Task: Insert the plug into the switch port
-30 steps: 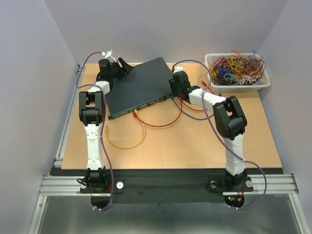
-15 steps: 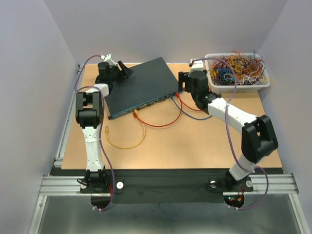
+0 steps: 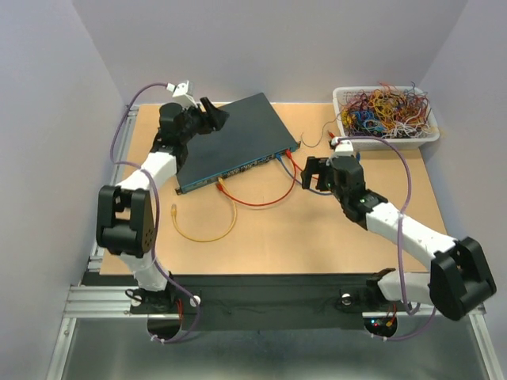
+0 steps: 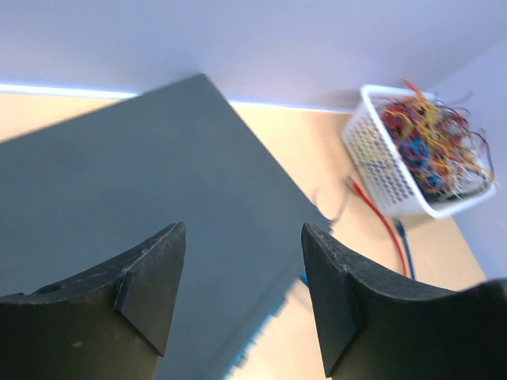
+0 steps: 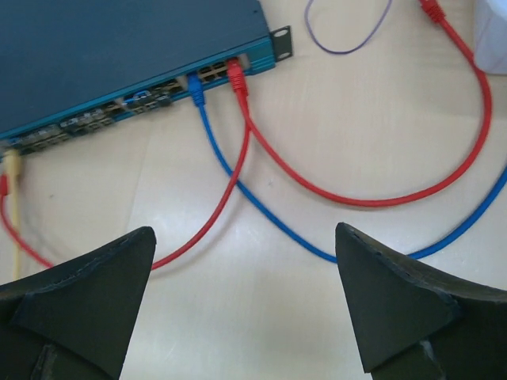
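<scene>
The dark teal switch (image 3: 234,136) lies at the back of the table; its front face with the row of ports (image 5: 135,101) shows in the right wrist view. A blue plug (image 5: 195,89) and a red plug (image 5: 236,77) sit in ports near its right end, and a yellow plug (image 5: 12,163) sits in one further left. The yellow cable's other plug (image 3: 173,211) lies loose on the table. My right gripper (image 3: 314,174) (image 5: 245,237) is open and empty above the red and blue cables. My left gripper (image 3: 212,117) (image 4: 243,237) is open and empty over the switch's back left part.
A white mesh basket (image 3: 386,142) of coloured wires stands at the back right and shows in the left wrist view (image 4: 379,168). A loose red plug (image 5: 428,9) and a thin purple wire loop (image 5: 348,49) lie right of the switch. Red, blue and yellow cables loop in front of it.
My right gripper has drawn back from the switch's right end toward the near side, its arm raised and its elbow out to the right. My left arm's elbow has swung outward; its gripper stays over the switch's back corner.
</scene>
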You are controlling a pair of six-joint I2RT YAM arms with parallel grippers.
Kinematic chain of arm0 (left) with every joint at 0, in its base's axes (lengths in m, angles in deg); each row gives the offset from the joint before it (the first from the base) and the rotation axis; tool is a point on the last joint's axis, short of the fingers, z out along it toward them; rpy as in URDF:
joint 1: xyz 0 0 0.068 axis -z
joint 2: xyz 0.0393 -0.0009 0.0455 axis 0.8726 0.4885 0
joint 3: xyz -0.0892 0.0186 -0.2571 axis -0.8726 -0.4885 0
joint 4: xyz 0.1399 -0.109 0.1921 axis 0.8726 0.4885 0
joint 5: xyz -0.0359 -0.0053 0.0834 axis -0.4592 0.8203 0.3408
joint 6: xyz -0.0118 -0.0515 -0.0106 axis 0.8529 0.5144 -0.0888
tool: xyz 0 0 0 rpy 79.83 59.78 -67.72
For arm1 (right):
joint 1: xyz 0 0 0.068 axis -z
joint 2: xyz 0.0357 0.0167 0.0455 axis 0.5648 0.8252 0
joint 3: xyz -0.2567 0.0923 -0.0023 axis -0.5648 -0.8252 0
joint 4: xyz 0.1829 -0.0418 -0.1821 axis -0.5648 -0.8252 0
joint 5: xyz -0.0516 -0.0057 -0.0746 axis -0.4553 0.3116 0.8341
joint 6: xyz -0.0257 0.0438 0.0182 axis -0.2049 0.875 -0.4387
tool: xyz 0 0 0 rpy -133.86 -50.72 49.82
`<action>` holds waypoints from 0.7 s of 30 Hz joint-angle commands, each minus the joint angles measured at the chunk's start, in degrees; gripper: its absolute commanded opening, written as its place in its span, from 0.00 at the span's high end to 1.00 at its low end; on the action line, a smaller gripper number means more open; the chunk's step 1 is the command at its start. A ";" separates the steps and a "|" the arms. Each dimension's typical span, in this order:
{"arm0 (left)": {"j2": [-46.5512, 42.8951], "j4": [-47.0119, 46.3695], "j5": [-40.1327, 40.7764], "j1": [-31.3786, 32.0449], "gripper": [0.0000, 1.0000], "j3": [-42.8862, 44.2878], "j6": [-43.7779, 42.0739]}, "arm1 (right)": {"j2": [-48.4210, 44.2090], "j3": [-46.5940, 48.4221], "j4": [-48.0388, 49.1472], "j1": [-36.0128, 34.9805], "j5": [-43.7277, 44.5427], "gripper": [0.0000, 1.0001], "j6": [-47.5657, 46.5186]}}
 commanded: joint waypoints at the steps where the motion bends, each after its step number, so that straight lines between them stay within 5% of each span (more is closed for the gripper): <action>1: -9.23 2.13 5.52 4.86 0.29 -9.39 -4.78 | -8.86 -5.05 2.11 -0.64 -5.99 0.00 3.19; 14: -49.65 5.74 26.15 14.72 0.29 -39.10 -8.14 | -25.06 -16.06 1.50 -0.82 -8.81 0.00 7.41; 21: -58.20 8.02 34.09 20.35 0.30 -46.58 -8.14 | -26.47 -16.77 0.35 -0.91 -9.42 0.00 6.97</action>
